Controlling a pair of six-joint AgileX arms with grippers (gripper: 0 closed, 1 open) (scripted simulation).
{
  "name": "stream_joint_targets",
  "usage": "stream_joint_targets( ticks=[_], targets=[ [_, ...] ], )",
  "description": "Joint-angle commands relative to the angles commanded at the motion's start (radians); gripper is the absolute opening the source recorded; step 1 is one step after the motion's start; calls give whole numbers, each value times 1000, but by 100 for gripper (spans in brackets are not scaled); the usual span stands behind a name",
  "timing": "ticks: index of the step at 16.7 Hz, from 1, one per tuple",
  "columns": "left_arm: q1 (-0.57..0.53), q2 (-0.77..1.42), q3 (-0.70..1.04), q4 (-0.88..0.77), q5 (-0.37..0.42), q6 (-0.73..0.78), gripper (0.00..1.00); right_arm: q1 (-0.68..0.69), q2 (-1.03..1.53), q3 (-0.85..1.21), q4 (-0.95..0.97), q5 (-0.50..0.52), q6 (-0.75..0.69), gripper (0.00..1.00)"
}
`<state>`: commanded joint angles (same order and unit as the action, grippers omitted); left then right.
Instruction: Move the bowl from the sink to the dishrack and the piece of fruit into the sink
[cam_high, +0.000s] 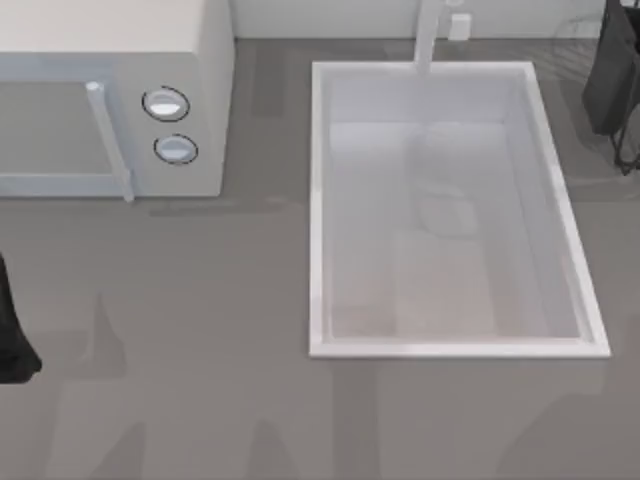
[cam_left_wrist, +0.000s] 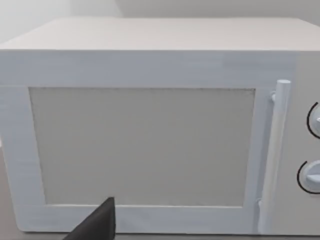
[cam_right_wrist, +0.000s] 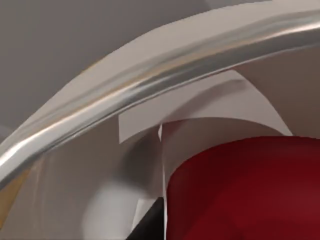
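Red and glossy, the piece of fruit sits close under the right wrist camera, inside the curved metallic rim of a bowl; whether the right gripper's fingers are open or closed on it cannot be told. From above, the white sink holds nothing in its basin, and the right arm is out of view; a dark object stands at the table's far right corner by the faint dishrack loops. Parked at the left edge, the left arm faces the white microwave, its fingers' state unclear.
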<state>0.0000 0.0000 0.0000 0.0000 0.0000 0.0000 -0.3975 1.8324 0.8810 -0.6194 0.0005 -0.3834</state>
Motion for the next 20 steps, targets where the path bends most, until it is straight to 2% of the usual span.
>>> stream_joint_targets(
  ticks=[3,4,7,15,20],
  targets=[
    [0,0,0,0,0,0,100,0,0,0,0,0,0,0],
    [0,0,0,0,0,0,100,-5,-112,30,-77,-5,10,0],
    [0,0,0,0,0,0,100,-6,-127,65,-115,-4,9,0],
    [0,0,0,0,0,0,100,-9,-241,286,-470,-4,4,0],
    [0,0,0,0,0,0,100,-7,-248,300,-487,-6,6,0]
  ],
)
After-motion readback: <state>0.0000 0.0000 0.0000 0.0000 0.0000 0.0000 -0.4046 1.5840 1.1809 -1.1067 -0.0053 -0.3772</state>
